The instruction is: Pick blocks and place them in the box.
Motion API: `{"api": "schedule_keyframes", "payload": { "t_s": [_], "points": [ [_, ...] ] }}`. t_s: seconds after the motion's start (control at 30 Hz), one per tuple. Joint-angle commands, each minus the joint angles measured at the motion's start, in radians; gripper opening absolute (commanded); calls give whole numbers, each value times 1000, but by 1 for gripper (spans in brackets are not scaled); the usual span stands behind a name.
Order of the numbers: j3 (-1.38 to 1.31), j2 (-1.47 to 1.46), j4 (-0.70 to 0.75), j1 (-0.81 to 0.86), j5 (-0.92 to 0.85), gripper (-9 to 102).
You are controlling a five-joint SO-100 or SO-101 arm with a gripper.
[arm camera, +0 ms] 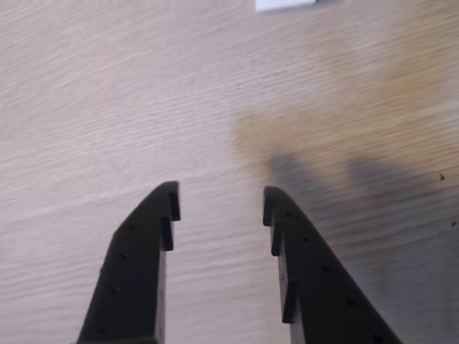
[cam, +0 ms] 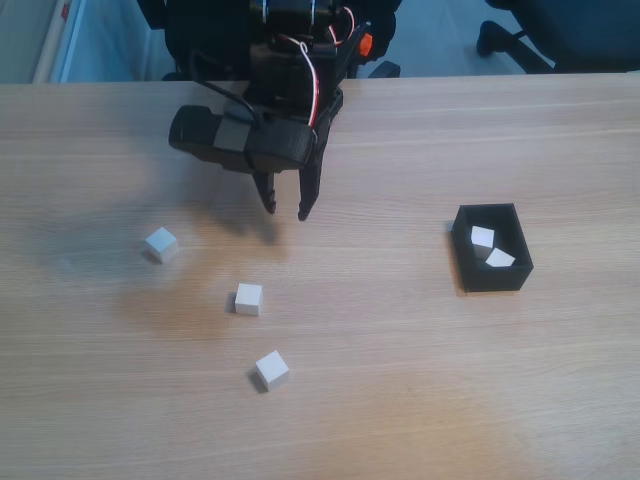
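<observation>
Five white blocks [cam: 161,244] [cam: 248,298] [cam: 271,369] [cam: 482,237] [cam: 499,258], one black box [cam: 495,278], one hand [cam: 286,210].

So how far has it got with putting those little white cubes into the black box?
Two white cubes already lie in the black box. Nothing is in hand: the pincer hangs open and empty above bare wooden table; the wrist view shows the gap. Three cubes remain on the table. Roughly two-fifths done.
</observation>
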Motion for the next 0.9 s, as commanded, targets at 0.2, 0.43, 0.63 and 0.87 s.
{"api": "schedule_keyframes", "payload": {
  "t_s": [0.2, 0.43, 0.63, 0.87],
  "points": [
    [-32, -169, -167, 84, -72, 18],
    [-146, -336, -218, 127, -84, 24],
    [-230, -442, -244, 143, -107, 25],
    [-241, -505, -334, 143, -137, 26]
  ]
}}
